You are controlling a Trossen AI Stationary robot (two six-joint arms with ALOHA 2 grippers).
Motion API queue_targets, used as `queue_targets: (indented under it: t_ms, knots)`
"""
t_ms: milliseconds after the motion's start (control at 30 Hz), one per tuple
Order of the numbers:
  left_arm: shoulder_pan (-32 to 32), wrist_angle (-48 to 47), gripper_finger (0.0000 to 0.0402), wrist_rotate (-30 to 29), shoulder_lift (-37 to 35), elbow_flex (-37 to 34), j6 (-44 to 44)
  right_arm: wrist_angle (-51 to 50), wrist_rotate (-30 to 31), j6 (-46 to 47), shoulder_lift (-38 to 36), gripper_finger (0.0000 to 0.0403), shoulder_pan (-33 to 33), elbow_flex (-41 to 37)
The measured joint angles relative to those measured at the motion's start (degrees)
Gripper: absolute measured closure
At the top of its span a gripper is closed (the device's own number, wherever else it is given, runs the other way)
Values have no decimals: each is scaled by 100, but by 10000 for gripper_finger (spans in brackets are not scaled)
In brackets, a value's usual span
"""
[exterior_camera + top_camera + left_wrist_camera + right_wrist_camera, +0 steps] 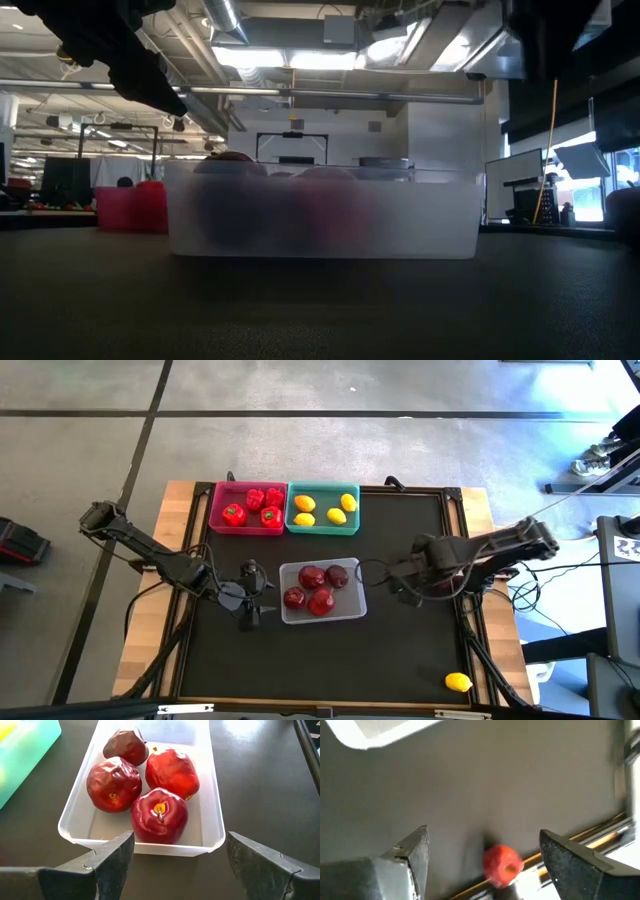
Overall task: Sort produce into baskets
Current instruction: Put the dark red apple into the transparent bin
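Where the high view looks straight down, the left hand (pixel 250 596) hangs just beside the grey-white basket (pixel 350 607), its fingers apart and empty, and four apples (pixel 318 600) lie in that basket. Beyond it, at the far edge of the tabletop (pixel 400 660), the pink basket (pixel 215 510) holds red peppers (pixel 252 506) and the teal basket (pixel 290 510) touching it holds lemons (pixel 322 508). The right hand (pixel 395 578) sits on the other side of the grey-white basket, a little apart from it; one stray lemon (pixel 458 682) lies well apart from both hands at the near right corner, close beside the right-hand frame. Only the low view shows the grey-white basket's wall (pixel 320 215) side-on, blurred dark red shapes behind it, the pink basket (pixel 130 208) beyond, and open mat in front. The left wrist view shows the apples singly: the nearest apple (pixel 159 815) rests against the basket's near wall, straight ahead between the spread fingers (pixel 112 862). Only the right wrist view shows a red piece of produce (pixel 503 864) close to the tabletop's wooden edge, between that hand's fingers (pixel 415 855), which stand wide apart and grip nothing; it is too blurred to say whether apple or pepper.
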Motion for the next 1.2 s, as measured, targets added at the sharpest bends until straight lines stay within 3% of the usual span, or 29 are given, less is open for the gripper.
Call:
queue_targets:
  t_ms: [400, 633, 1000, 1100, 1200]
  knots:
    - [110, 4, 95, -9, 0, 0, 27, 6, -802, 543, -1413, 107, -747, -1783]
    - [162, 4, 95, -9, 0, 2, -7, 14, -528, 279, -1454, 107, -1352, -2318]
    - [162, 2, 95, -9, 0, 2, -56, 11, -479, 496, -1352, 106, -1431, -2431]
    - [162, 4, 95, -7, 0, 2, -56, 26, -452, 427, -1323, 87, -1431, -2551]
    - [162, 2, 95, -8, 0, 2, -40, 32, -508, 351, -1321, 44, -1431, -2829]
